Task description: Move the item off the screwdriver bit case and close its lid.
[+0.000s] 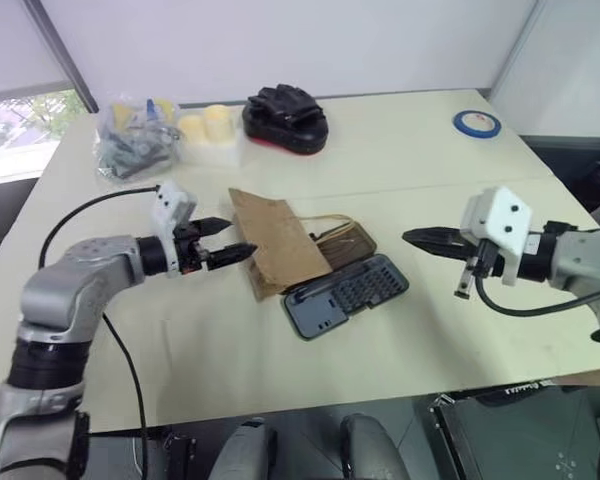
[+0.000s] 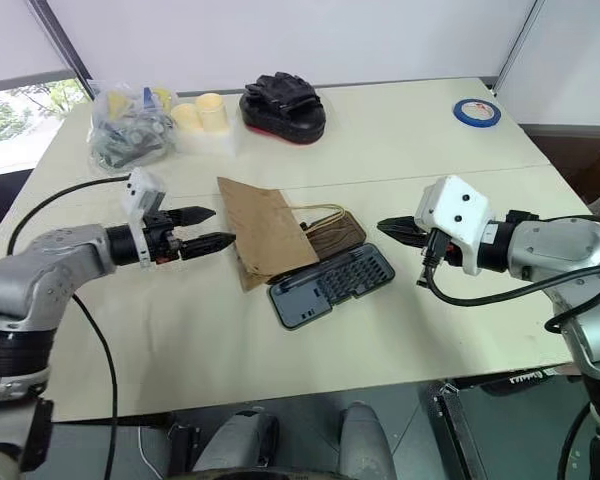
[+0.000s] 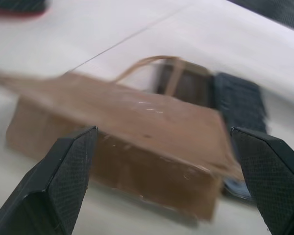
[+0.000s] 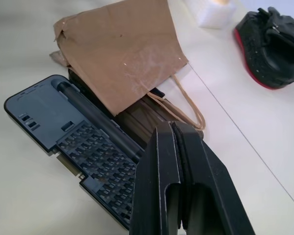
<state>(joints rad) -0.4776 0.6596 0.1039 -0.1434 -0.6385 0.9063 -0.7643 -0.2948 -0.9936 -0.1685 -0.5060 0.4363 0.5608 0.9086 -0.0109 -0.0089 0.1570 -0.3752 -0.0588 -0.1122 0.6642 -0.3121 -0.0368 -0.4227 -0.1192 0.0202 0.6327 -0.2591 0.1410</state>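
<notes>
The left gripper [image 2: 202, 228] stood with its two black fingers spread wide, holding nothing, their tips just short of the near edge of the paper bag [image 2: 268, 234]. The bag lay straight ahead of those fingers, beyond their tips, its long axis running roughly across the line they pointed along, so the spread fingers framed its edge in the left wrist view. The bag rested partly on the open bit case [image 2: 330, 283], covering the hinge side and much of the brown lid [image 2: 337, 235], with its loop handles draped over the lid. On the far side of the case from the bag, the right gripper [image 1: 425, 240] hung above the table [image 1: 400, 150], its fingers pressed together and empty, pointing toward the case. The left arm seemed the better placed of the two to take the bag. The right wrist view showed the rows of bits and the bag's lower corner overlapping the tray, which the left wrist view hid only partly behind the bag.
</notes>
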